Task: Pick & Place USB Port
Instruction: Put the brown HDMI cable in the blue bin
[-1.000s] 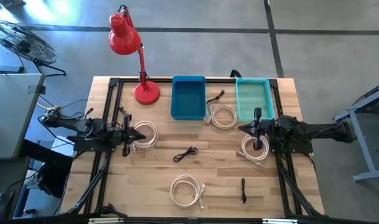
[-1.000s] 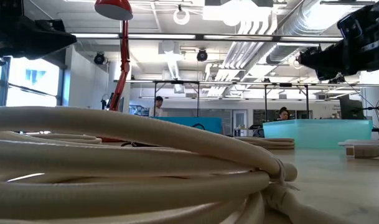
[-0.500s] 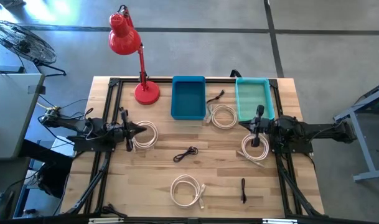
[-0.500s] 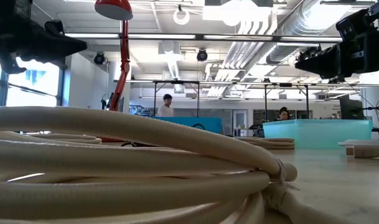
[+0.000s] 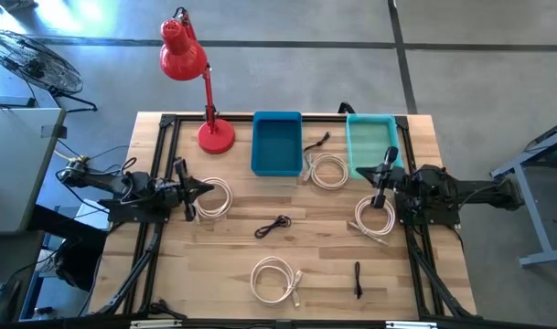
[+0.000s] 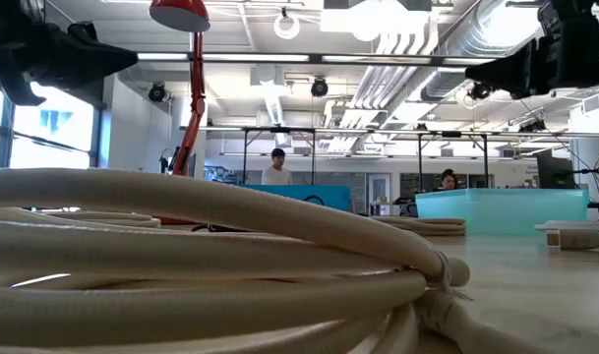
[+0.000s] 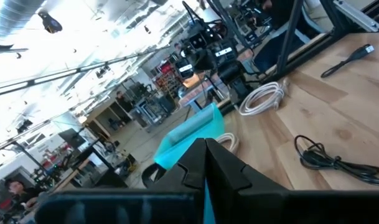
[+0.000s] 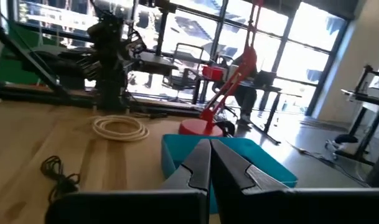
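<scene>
Wooden worktable (image 5: 232, 247) strewn with coiled cables as two dark robot arms hang above it, both claws pinched shut and empty.

Taking the blue bin (image 5: 277, 143) at the table's back edge as landmark: the left gripper (image 5: 206, 190) hovers over a white coil (image 5: 214, 198) forward and left of the bin, fingers together and holding nothing. The right gripper (image 5: 389, 163), likewise closed and empty, hangs off to the bin's right, at the near edge of the teal bin (image 5: 373, 143). A small black USB cable (image 5: 273, 226) lies loose on the wood straight in front of the blue bin; a black stick-shaped connector (image 5: 358, 279) rests farther forward and right. A red desk lamp (image 5: 194, 80) stands just left of the bin.
</scene>
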### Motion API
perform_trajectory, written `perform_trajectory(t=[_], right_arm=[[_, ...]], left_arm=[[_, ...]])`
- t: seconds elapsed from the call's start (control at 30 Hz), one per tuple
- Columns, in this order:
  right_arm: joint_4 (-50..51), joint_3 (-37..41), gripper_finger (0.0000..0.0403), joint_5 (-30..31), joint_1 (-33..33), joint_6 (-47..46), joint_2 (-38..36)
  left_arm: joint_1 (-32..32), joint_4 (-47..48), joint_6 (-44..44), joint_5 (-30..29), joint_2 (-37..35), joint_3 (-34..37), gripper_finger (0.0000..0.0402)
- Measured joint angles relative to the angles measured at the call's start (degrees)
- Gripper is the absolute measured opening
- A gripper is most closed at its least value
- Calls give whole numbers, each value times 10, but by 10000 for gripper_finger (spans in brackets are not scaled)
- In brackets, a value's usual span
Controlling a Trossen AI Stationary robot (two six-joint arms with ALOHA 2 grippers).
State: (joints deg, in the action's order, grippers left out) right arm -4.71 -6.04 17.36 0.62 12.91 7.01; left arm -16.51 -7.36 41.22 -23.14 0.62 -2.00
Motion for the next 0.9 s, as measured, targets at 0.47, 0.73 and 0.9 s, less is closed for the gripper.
perform_trajectory(t=[0.47,0.73,0.9], right_arm=[[156,-197,0,3,0,11,154],[208,-319,43,10,0,20,275],[208,-382,77,13,0,38,343]], left_arm=[[0,2,1,-15,0,0,66],[0,2,6,-35,0,0,72],[0,10,6,-35,0,0,72]])
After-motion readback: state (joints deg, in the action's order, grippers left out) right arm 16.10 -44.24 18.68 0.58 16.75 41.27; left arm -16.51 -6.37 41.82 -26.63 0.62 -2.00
